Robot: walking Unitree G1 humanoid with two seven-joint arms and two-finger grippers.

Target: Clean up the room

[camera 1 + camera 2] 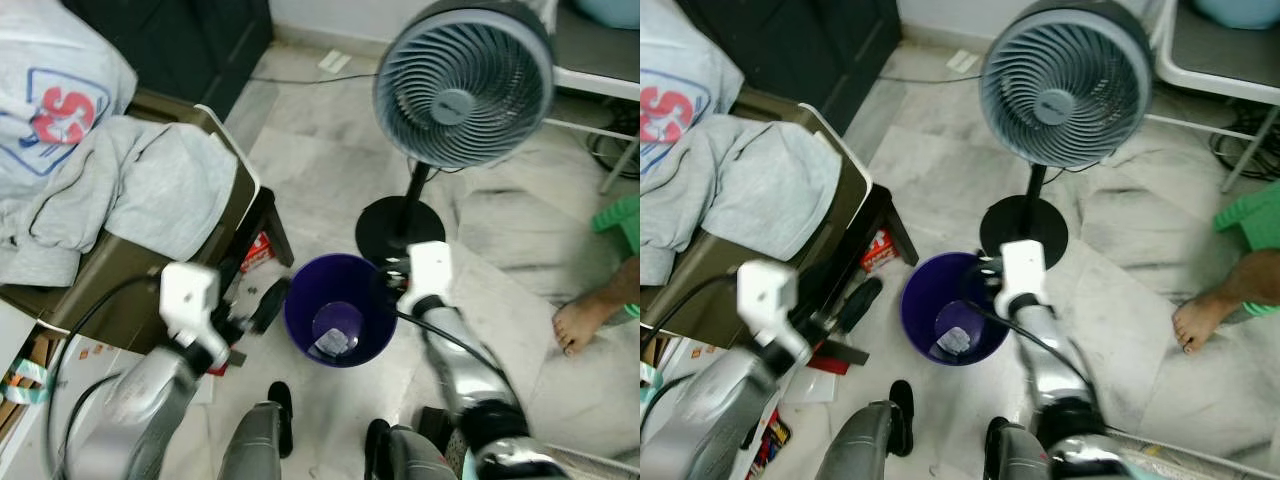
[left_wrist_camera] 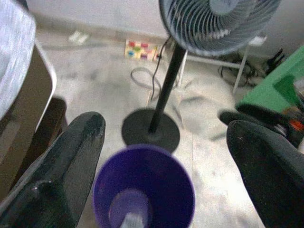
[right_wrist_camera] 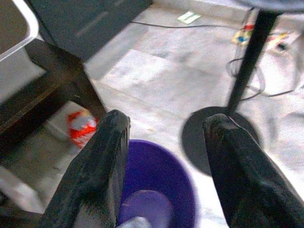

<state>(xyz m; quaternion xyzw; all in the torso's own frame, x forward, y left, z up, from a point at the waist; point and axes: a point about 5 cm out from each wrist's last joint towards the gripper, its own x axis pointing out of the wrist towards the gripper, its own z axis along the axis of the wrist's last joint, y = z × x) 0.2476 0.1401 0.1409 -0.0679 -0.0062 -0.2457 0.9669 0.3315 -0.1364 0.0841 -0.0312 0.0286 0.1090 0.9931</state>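
A purple bin (image 1: 340, 310) is standing on the pale tiled floor (image 1: 330, 140) just in front of the black base of a standing fan (image 1: 462, 85), holding a small pale scrap (image 1: 333, 342) at its bottom. The left gripper (image 2: 164, 166) is hovering beside the bin's rim, its fingers spread wide and empty. The right gripper (image 3: 164, 156) is hanging over the opposite rim, also gaping wide with nothing held. Grey clothes (image 1: 130, 190) are lying heaped on a chair (image 1: 225, 215), and a person's bare foot (image 1: 578, 325) is resting nearby.

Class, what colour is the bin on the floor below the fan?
Purple bin; the left eye view shows it best.
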